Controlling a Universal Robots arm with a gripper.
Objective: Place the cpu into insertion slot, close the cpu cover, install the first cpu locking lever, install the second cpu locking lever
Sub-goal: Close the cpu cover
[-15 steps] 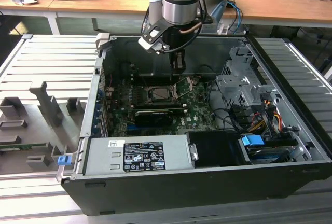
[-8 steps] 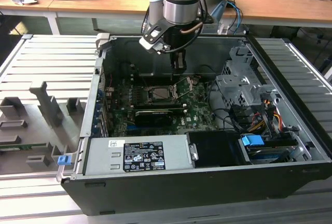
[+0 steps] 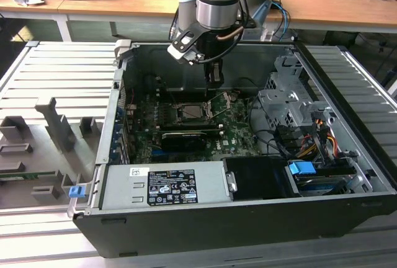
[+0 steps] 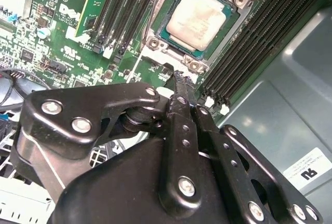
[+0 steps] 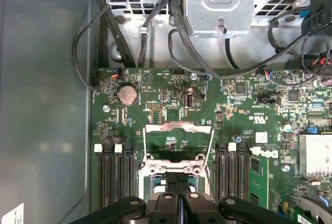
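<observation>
the arm reached down from the upper middle of the exterior view into the open computer case (image 3: 248, 237), which sat on a ribbed metal surface (image 3: 49, 69). its end effector (image 3: 214, 74) hung over the green circuit board (image 3: 239, 133), a little above the centre of the frame. in the second wrist view the black fingers (image 4: 181, 130) were pressed together with nothing pinched between them, and their thin tips sat just beside one corner of the insertion slot (image 4: 155, 45); i could not tell if they touched it. the cpu (image 4: 198, 19) lay flat inside that slot, dull silver top facing up. in the first wrist view the cpu cover (image 5: 178, 127) was swung open, off the slot, with bare board showing through its square opening. rows of black memory slots (image 4: 244, 53) ran along both sides of the slot. in the exterior view a long black card (image 3: 183, 138) lay just below the slot, and a grey labelled box (image 3: 167, 187) filled the lower left of the case.
</observation>
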